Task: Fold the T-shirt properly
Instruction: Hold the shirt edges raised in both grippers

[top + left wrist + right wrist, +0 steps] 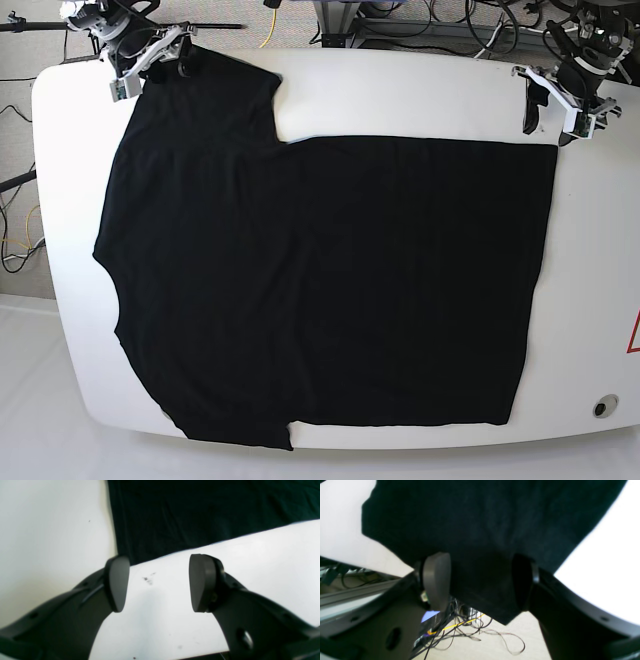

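The black T-shirt (320, 280) lies spread flat on the white table (400, 95), sleeves toward the left and hem toward the right in the base view. My right gripper (150, 68) is open at the far-left sleeve. In the right wrist view the sleeve cloth (480, 542) lies between its open fingers (437, 580), reaching past the table edge. My left gripper (553, 115) is open and empty just beyond the far-right hem corner. In the left wrist view the gripper (160, 583) hovers over bare table, with the shirt's corner (175, 517) just ahead of its left finger.
Loose cables (470, 627) lie on the floor below the table edge by the right gripper. Dark smudges (148, 580) mark the table under the left gripper. A small round hole (601, 406) sits near the table's front right corner.
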Motion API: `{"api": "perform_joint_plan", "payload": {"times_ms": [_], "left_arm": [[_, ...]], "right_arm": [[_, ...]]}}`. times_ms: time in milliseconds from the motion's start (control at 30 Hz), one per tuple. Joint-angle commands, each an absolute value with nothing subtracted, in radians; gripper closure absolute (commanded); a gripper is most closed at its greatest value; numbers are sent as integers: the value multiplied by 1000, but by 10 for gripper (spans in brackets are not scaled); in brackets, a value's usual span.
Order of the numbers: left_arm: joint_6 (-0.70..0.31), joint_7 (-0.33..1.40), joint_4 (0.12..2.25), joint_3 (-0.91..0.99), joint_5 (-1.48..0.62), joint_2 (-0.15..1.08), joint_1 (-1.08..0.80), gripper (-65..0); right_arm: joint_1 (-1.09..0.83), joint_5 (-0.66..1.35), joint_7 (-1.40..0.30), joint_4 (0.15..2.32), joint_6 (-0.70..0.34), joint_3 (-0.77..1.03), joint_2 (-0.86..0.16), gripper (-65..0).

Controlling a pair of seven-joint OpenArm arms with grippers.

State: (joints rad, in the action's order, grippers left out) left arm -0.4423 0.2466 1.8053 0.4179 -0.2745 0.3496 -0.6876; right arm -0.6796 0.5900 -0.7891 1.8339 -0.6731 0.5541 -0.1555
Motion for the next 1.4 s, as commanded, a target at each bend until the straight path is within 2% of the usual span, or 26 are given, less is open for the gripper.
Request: {"api": "perform_joint_plan", "payload": {"times_ms": [0, 233, 833, 1367], "left_arm": [[-439, 222, 1822, 428, -285, 363, -697, -352], [-444, 224, 1826, 422, -287, 362, -696, -354], [-447, 230, 1820, 421, -286, 367, -691, -354], [-446, 237, 1822, 419, -295, 368, -693, -353]], "right_arm": [[-689, 605, -771, 1860, -677, 570, -161, -379], [-696, 605, -740, 1864, -683, 573, -162, -377], [-661, 632, -786, 1839, -696, 610, -163, -379], [-647, 661, -791, 1747, -698, 625, -163, -384]]}}
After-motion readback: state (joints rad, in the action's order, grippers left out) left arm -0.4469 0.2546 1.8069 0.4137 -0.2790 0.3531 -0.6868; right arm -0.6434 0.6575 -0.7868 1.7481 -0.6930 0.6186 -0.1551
